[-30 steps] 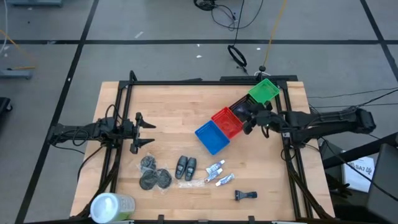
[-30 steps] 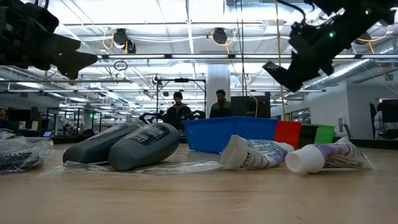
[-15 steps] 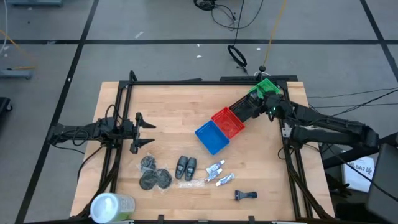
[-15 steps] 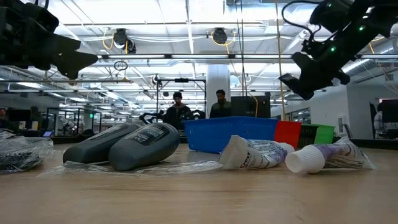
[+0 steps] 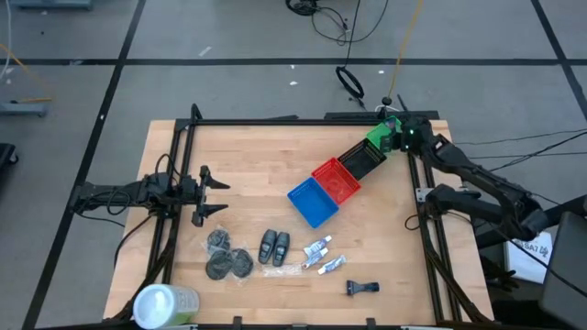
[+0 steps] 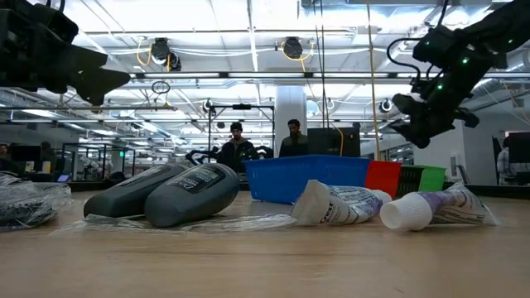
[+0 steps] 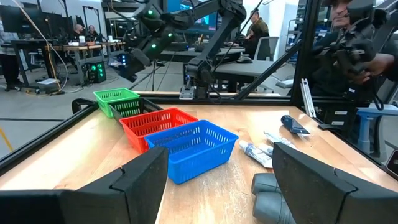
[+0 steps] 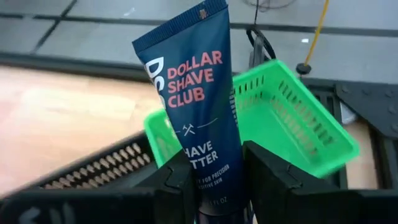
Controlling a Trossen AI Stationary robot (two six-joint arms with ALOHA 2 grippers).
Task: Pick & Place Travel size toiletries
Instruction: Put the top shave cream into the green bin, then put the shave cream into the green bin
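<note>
Navy shave-butter tube (image 8: 196, 106) pinched in right claw (image 8: 214, 180) above green basket (image 8: 292, 118), left claw (image 5: 213, 195) wide, empty.

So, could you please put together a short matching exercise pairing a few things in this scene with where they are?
Things:
1. dark blue tube
2. blue basket
3. green-and-white container
4. left gripper

Places:
A. near corner of the table on the left arm's side
B. clamped in the right gripper, over the green basket
C. open, hovering over bare wood
D. end of the basket row, beside the red basket

Pairs: 1-B, 2-D, 3-A, 4-C
</note>
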